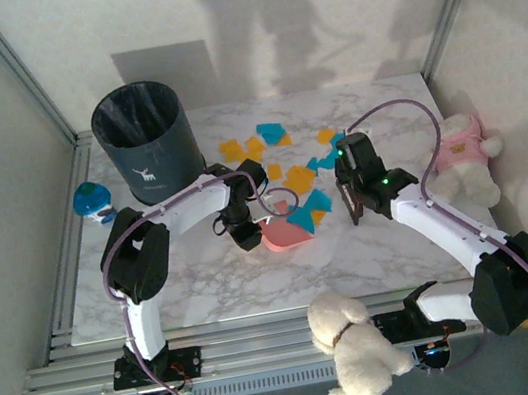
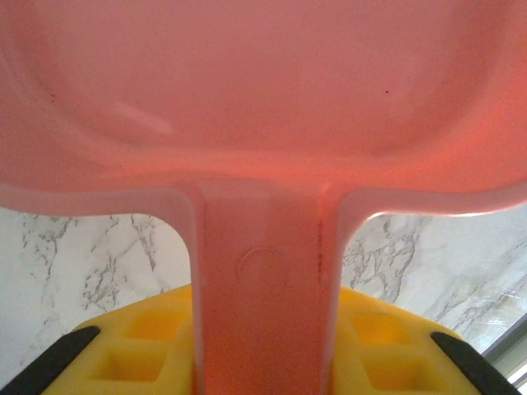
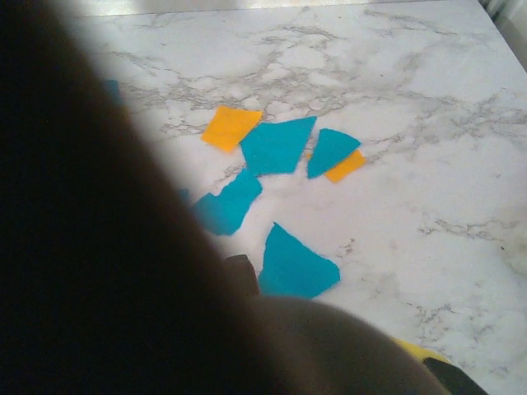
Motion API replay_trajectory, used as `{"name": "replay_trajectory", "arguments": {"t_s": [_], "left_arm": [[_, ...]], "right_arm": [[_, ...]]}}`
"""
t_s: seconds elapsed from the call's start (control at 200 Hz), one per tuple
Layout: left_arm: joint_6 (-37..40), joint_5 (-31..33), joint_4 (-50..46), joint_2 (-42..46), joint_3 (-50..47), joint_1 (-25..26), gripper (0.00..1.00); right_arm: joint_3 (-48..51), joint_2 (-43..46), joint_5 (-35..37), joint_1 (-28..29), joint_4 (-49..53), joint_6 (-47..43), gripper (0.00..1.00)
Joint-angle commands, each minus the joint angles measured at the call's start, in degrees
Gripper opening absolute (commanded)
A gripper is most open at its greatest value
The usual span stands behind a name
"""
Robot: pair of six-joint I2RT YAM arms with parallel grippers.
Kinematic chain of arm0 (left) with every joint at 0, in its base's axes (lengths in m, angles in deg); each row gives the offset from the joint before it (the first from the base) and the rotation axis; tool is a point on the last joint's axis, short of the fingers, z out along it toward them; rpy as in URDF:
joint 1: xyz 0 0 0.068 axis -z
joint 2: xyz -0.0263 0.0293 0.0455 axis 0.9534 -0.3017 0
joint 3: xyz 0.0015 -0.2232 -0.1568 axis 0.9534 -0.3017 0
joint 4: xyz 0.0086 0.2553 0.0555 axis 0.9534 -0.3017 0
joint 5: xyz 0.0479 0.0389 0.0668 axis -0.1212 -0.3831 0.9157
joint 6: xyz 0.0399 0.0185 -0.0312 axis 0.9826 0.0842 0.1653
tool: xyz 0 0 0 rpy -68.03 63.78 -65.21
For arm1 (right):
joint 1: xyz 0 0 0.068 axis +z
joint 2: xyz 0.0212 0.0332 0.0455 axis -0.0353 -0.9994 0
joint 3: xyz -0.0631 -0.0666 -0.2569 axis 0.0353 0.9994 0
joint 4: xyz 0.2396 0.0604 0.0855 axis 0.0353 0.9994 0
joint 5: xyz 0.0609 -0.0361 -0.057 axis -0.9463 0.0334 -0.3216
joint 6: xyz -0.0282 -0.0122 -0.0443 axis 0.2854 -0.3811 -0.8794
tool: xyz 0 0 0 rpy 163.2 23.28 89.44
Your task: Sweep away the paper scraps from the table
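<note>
Clamps left jaws on the handle of the pink dustpan, near desk centre. Holds right jaws closed round a dark tool. Sees paper scraps strewn from centre toward far edge.

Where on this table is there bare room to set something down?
The table is bare along its near edge, between the pink dustpan and the rail. The middle, beyond the dustpan, is crowded with paper scraps.

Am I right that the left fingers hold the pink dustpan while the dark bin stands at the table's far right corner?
Not quite: the top view shows the bin at the far left corner; the left fingers do hold the dustpan.
</note>
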Motion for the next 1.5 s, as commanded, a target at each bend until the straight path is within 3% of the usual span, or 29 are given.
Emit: {"name": "replay_trajectory", "arguments": {"t_s": [0.0,0.611,1.497], "left_arm": [[-0.93,-0.34,-1.27,0.09,-0.98,0.65,0.0],[-2.21,0.5,-0.74,-1.97,0.61,0.65,0.0],[-4.2,1.09,0.45,-3.83,2.21,1.0,0.0]], "right_arm": [[-1.34,-0.64,-2.79,0.53,-1.3,-1.46,0.0],[2.94,1.39,-14.84,1.5,-2.58,-2.65,0.0],[0.6,0.44,-24.98,3.23,-2.41,-2.67,0.0]]}}
